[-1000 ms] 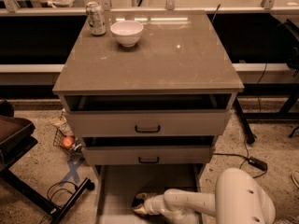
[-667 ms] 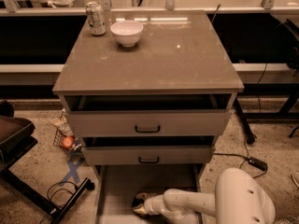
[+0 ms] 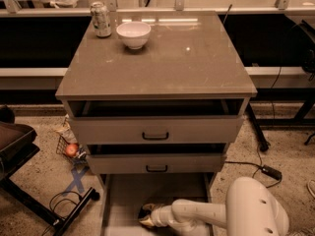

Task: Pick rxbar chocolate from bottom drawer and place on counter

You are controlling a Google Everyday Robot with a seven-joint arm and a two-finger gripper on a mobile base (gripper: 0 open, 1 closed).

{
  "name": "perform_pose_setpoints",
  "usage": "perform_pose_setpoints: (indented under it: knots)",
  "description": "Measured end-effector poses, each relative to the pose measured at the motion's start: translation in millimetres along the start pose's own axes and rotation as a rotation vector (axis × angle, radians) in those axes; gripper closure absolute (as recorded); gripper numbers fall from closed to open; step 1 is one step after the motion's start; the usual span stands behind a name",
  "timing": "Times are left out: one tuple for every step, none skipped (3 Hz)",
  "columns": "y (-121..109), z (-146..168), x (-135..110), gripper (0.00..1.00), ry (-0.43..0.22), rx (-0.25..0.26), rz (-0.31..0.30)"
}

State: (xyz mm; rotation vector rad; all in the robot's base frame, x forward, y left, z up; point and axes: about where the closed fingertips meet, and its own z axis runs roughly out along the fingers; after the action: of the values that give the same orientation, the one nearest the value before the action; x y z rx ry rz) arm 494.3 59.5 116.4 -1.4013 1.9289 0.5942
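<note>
Camera view: the picking step is judged to be in hand, since the claw (image 3: 144,217) is lowered into the bottom drawer (image 3: 124,200), right at the rxbar chocolate (image 3: 145,209), which is seen only as a small dark shape. How far the claw is open, and whether the bar is held, cannot be told. Next, a firm hold and a lift to the surface (image 3: 167,63) would be needed
</note>
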Motion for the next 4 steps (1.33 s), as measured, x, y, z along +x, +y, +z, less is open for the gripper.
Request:
perform_pose_setpoints:
  knots:
    - [1.3,1.0,-0.5,0.36,-0.001,-0.002,0.0]
    - [3.0,2.4,-1.3,0.05,-0.002,-0.005,0.0]
    - [3.7,3.0,-1.5,0.0,-0.002,-0.006,0.0]
    - [3.7,3.0,-1.5,0.0,-0.002,-0.007,0.0]
